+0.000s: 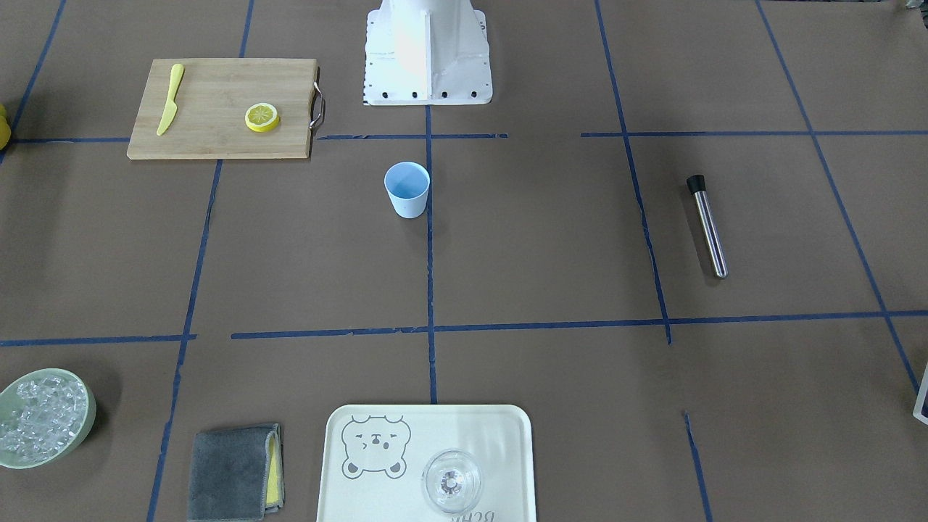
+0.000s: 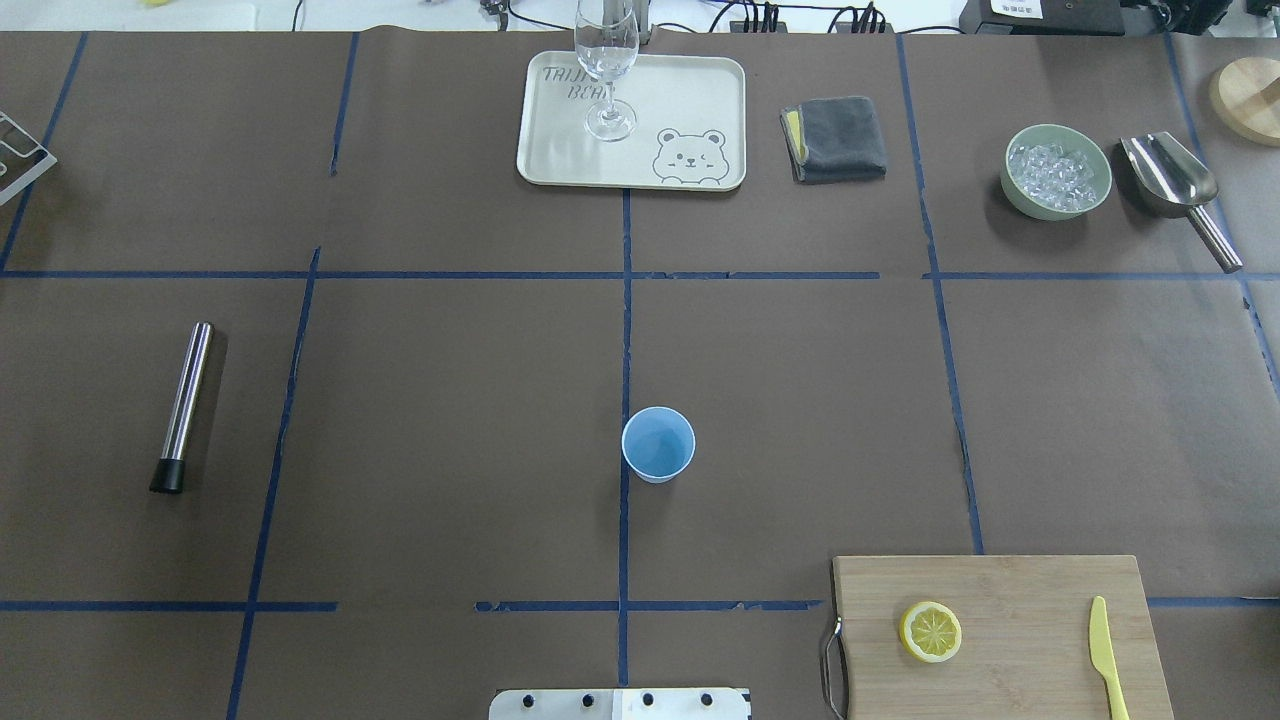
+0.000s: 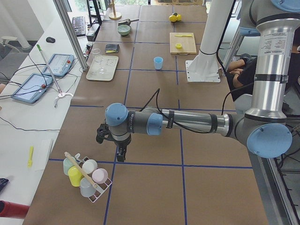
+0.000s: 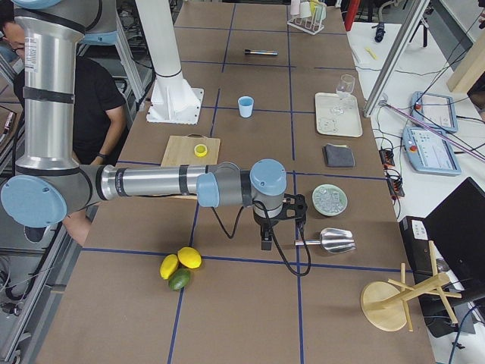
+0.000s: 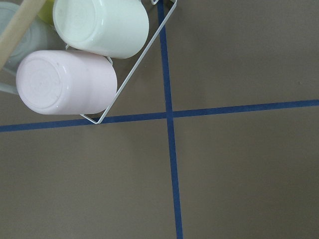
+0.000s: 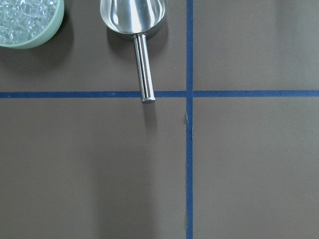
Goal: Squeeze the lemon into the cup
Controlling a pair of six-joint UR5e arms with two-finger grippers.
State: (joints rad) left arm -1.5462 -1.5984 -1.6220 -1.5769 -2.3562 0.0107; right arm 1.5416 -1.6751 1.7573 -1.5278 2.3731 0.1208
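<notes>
One lemon slice (image 2: 931, 631) lies flat on the wooden cutting board (image 2: 1010, 600) at the near right of the overhead view; it also shows in the front view (image 1: 262, 117). The light-blue cup (image 2: 658, 444) stands upright mid-table, also in the front view (image 1: 407, 188). My left gripper (image 3: 112, 146) shows only in the left side view, far from the cup, beside a rack of cups (image 3: 86, 174). My right gripper (image 4: 280, 236) shows only in the right side view, near the metal scoop (image 4: 333, 240). Both are open.
A yellow plastic knife (image 2: 1103, 655) lies on the board. A steel rod (image 2: 184, 405) lies at the left. At the far edge are a tray (image 2: 690, 110) with a clear glass (image 2: 606, 70), a grey cloth (image 2: 835, 138) and a bowl of ice (image 2: 1058, 171). Whole citrus fruits (image 4: 180, 267) lie near the right arm.
</notes>
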